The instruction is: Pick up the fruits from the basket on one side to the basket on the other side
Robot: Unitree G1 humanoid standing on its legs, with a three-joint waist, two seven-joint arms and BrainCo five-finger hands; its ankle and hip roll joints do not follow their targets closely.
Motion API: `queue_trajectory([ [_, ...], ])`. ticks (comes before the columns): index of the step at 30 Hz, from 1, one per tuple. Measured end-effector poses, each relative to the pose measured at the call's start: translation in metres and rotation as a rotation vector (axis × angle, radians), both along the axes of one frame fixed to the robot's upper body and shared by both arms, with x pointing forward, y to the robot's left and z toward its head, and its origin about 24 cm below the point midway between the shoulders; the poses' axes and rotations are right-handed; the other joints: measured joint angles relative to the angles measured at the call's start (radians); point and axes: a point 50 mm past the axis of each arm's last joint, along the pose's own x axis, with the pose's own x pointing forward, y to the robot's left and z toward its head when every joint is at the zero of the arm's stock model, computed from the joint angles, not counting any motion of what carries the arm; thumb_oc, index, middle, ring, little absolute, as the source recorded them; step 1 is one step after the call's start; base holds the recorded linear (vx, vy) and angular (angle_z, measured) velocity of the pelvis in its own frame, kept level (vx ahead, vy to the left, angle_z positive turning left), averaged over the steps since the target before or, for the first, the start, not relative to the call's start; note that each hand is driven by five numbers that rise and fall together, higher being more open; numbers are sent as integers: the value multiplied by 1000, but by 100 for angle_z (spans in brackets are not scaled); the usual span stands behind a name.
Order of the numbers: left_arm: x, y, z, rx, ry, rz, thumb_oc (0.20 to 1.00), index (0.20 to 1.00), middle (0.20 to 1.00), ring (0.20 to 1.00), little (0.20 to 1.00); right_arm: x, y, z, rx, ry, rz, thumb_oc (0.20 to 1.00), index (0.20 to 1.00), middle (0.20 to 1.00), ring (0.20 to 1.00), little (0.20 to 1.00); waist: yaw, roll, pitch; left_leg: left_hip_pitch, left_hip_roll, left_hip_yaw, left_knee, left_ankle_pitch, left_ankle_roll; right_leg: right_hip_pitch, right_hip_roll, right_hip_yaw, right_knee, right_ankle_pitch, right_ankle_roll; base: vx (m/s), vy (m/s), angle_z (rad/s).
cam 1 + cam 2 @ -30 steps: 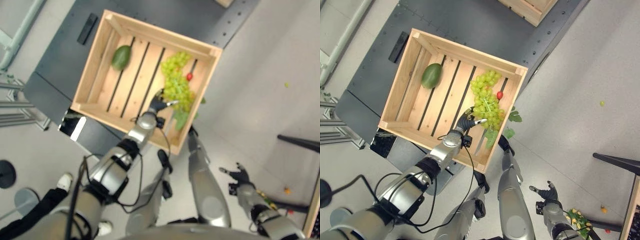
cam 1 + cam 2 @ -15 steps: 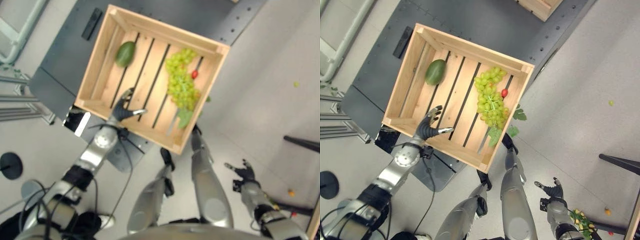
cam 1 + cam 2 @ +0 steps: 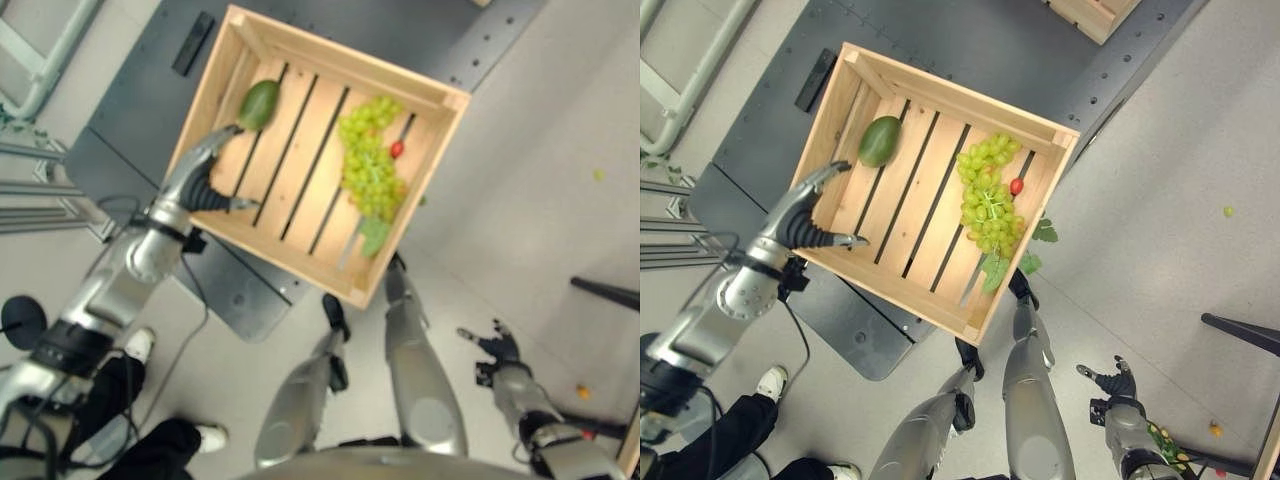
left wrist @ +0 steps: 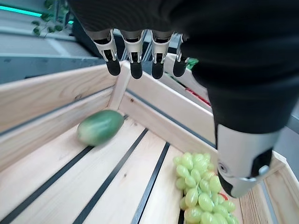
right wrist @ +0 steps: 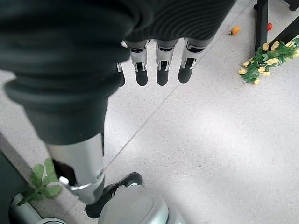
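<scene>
We see the wooden crate serving as the basket, resting on a dark grey platform that stands in for a counter; a second wooden crate shows at the platform's far edge. Inside the slatted crate a green mango lies near its far left corner, close to the left wall; a bunch of green grapes lies along the right side with a small red fruit touching it next to the right wall; the mango and the grapes are well apart. Our left robot hand hovers over the crate's left wall near the near left corner, fingers spread and straight with the thumb held apart, holding nothing; from the left wrist view its fingers point toward the mango, which lies past them untouched, with the grapes off to the side. Our right robot hand hangs high over the pale floor, well apart from the crate, fingers spread and empty; in its wrist view the fingers are straight above bare floor, with a sprig of yellow flowers lying on the floor beyond them and a green leaf nearby; green leaves also lie on the floor just beside the crate's near right corner; a person's shoe shows on the floor by the platform's near edge.
</scene>
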Motion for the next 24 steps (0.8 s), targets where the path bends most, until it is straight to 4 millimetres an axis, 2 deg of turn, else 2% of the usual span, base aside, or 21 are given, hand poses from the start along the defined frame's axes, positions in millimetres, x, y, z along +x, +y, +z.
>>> queue_trajectory([
  [5, 9, -28, 30, 167, -132, -76, 1000, 1000, 1000, 1000, 1000, 0, -4, 1, -23, 11, 10, 1000, 1000, 1000, 1000, 1000, 2, 6, -1, 13, -4, -1, 5, 0, 0, 14, 0, 1, 2, 2, 1, -3, 6, 0],
  [9, 13, -48, 45, 250, -206, -127, 1000, 1000, 1000, 1000, 1000, 3, -5, 3, -39, 7, 23, 1000, 1000, 1000, 1000, 1000, -7, 18, -7, 25, -7, 0, 5, -1, 0, 24, -2, 6, 2, 0, -2, -5, 4, -1],
  [12, 20, -66, 47, 351, -225, -163, 1000, 1000, 1000, 1000, 1000, 0, -10, 3, -51, 21, 17, 1000, 1000, 1000, 1000, 1000, -5, 31, -13, 32, -8, 0, 5, -1, -1, 29, -1, 6, 4, 0, -3, -7, 7, -2],
  [15, 30, -80, 42, 441, -222, -176, 1000, 1000, 1000, 1000, 1000, 6, -13, 9, -68, 5, 22, 1000, 1000, 1000, 1000, 1000, -27, 47, -23, 35, -14, 1, 5, -1, 0, 30, -1, 8, 5, 0, -2, 0, 0, 0],
  [20, 43, -102, 38, 523, -222, -196, 1000, 1000, 1000, 1000, 1000, 9, -13, 10, -73, -1, 17, 1000, 1000, 1000, 1000, 1000, -27, 53, -26, 50, -16, 7, 4, -2, -1, 33, 3, 13, 9, 3, -4, 4, 30, -12],
  [24, 49, -117, 28, 604, -209, -222, 1000, 1000, 1000, 1000, 1000, 8, -14, 10, -80, -4, 8, 1000, 1000, 1000, 1000, 1000, -49, 59, -29, 70, -19, 28, 5, -12, 0, 41, 7, 28, 13, 2, -3, 37, 62, -13],
])
